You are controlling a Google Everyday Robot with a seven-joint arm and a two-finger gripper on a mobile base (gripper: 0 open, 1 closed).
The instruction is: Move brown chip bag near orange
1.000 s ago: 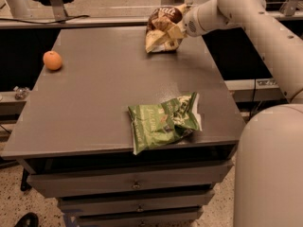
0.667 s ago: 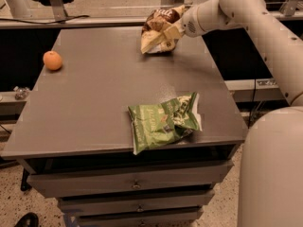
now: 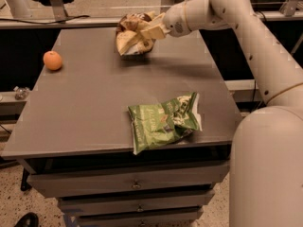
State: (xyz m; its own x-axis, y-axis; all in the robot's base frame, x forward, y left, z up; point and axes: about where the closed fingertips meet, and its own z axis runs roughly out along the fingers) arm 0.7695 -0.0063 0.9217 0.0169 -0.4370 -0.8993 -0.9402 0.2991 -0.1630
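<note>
Since 1.0 s ago: brown bag (image 3: 129,38) and gripper (image 3: 152,30) have shifted left along the far edge of the worktop (image 3: 94,103), away from the far right corner and toward the middle of that edge. Orange (image 3: 52,60) and green bag (image 3: 163,123) unchanged.

Gripper: above the far edge, a little right of centre, reaching in from the right on the white arm (image 3: 246,37). Fingers closed on the upper right part of the brown bag, pinching the crumpled foil.

Brown bag: hangs tilted from the gripper, dark top toward the far edge, pale lower part pointing down and left. Dark shadow on the worktop directly beneath it. Cannot tell whether its lowest corner touches the surface or sits just above it.

Orange: on the worktop at the left edge, toward the far left corner. Well apart from the brown bag, with bare grey surface between them.

Green bag: lying flat and wrinkled at the near edge, right of centre, one corner hanging slightly over that edge. Well apart from both the brown bag and the orange.

Drawers (image 3: 132,186): stacked under the worktop, closed.
</note>
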